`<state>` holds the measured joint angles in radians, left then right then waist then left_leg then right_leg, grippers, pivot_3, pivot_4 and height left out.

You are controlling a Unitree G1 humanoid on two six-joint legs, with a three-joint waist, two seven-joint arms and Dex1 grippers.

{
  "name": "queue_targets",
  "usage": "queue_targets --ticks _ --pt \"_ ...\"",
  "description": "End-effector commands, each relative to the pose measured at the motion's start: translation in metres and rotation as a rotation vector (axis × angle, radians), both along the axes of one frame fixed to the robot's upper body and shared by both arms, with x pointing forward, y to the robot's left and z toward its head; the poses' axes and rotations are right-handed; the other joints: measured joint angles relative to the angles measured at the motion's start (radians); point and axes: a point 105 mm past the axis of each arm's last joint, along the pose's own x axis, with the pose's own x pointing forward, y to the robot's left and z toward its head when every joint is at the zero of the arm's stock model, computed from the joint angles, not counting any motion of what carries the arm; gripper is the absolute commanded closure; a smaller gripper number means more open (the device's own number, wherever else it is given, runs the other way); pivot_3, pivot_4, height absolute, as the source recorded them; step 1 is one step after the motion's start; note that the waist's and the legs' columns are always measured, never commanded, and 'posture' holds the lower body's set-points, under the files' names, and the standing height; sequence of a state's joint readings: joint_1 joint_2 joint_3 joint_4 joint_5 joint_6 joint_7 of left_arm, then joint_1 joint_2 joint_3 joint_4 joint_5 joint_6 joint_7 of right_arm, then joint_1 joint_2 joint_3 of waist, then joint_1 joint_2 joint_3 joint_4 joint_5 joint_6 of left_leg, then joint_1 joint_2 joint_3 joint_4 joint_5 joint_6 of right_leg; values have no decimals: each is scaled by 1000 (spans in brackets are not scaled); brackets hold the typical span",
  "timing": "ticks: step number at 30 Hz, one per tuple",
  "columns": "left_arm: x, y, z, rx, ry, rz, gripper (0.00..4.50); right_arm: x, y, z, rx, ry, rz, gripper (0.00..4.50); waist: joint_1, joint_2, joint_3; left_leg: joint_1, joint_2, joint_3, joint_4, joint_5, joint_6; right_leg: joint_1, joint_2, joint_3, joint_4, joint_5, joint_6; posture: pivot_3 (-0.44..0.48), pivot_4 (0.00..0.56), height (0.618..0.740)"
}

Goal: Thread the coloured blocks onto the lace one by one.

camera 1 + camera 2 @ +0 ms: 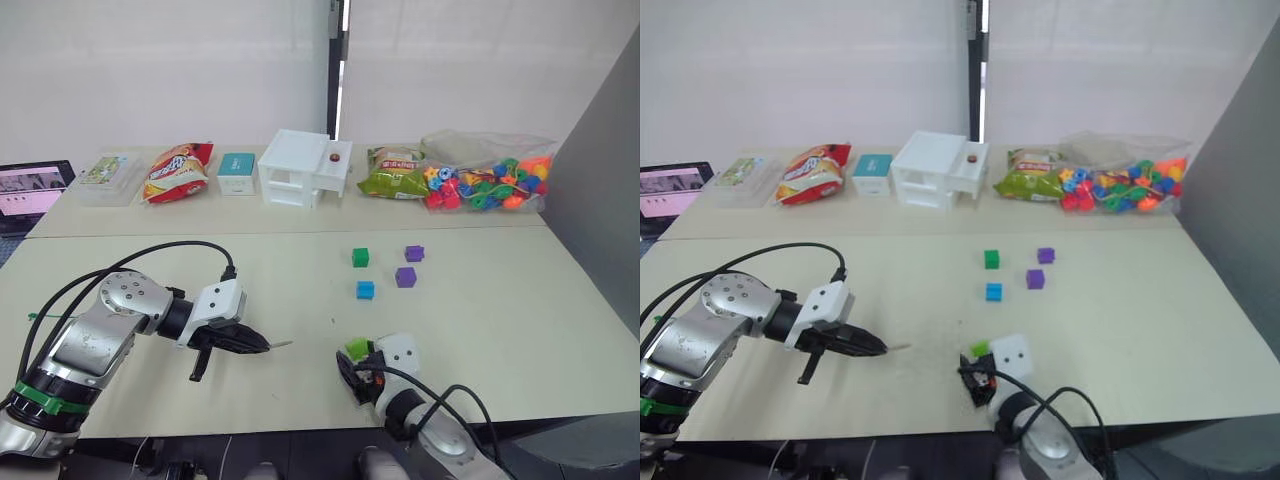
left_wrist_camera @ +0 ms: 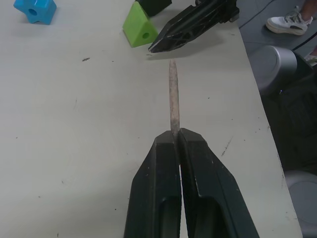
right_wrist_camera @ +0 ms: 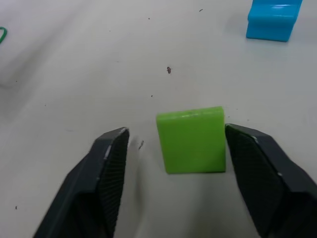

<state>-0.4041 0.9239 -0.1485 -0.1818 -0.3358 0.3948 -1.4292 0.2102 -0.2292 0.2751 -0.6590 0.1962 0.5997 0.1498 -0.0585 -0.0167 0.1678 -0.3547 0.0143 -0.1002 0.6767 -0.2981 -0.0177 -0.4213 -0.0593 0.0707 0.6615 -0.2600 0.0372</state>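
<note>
On the pale surface (image 1: pixel 150 250) no block is seen threaded yet: the lace's stiff tip (image 2: pixel 173 94) is pinched in the closed left claw (image 2: pixel 178 136), while the lime green block (image 3: pixel 192 140) lies between the open right claw's (image 3: pixel 185 163) fingers, and the dark green block (image 1: pixel 360 257), blue block (image 1: pixel 365 290) and two purple blocks (image 1: pixel 405 277) wait farther back.

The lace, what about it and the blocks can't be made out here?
- Lace: the left tool clamps its stiff tip; the cord behind is hidden by the fingers.
- Lime green block: right wrist view shows no hole, between the open right tool.
- Purple blocks: too small to show holes.
</note>
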Motion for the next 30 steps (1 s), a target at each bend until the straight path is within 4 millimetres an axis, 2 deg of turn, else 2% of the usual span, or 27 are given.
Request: queue_targets --ticks 1,6,9,12,15,20,28,30 --pt "-1 -2 7 -10 -33 -11 4500 -3 -3 41 45 -136 152 10 1 0 0 0 0 0 0 0 0 0 0 0 0 0 0 0 150 740" --pt "-5 -3 5 -18 -25 -8 4500 -3 -18 50 -119 -81 626 10 -5 -1 1 1 0 0 0 0 0 1 1 0 -1 0 0 0 150 740" --pt "-6 -3 3 -17 -23 -6 4500 5 -25 52 -222 -51 803 10 -3 -2 2 1 1 0 0 0 0 2 1 -1 -1 0 0 0 150 740" --pt "-5 -3 3 -19 -23 1 4500 21 -24 52 -339 -49 951 10 -7 -2 2 1 1 0 0 0 0 1 1 0 -1 0 0 0 150 740" --pt "-11 -5 2 -29 -20 8 4500 43 -17 44 -511 -53 1112 10 -13 -2 3 0 1 2 2 0 0 1 1 0 -2 0 0 0 150 740" --pt "-19 -6 -1 -38 -16 23 4500 57 -16 28 -637 -43 1245 10 -2 -2 3 -1 1 0 1 0 1 -1 0 -1 1 0 0 0 150 740" --pt "-23 -3 -2 -37 -21 47 4500 64 -10 20 -654 -54 1311 10 1 -2 3 -1 0 0 2 0 0 -2 -1 -1 1 0 0 0 150 740" --pt "-23 -3 -2 -36 -22 49 4500 65 -11 18 -655 -48 1311 580 0 -2 3 0 0 0 2 0 0 -1 -1 -1 2 0 0 0 150 740"
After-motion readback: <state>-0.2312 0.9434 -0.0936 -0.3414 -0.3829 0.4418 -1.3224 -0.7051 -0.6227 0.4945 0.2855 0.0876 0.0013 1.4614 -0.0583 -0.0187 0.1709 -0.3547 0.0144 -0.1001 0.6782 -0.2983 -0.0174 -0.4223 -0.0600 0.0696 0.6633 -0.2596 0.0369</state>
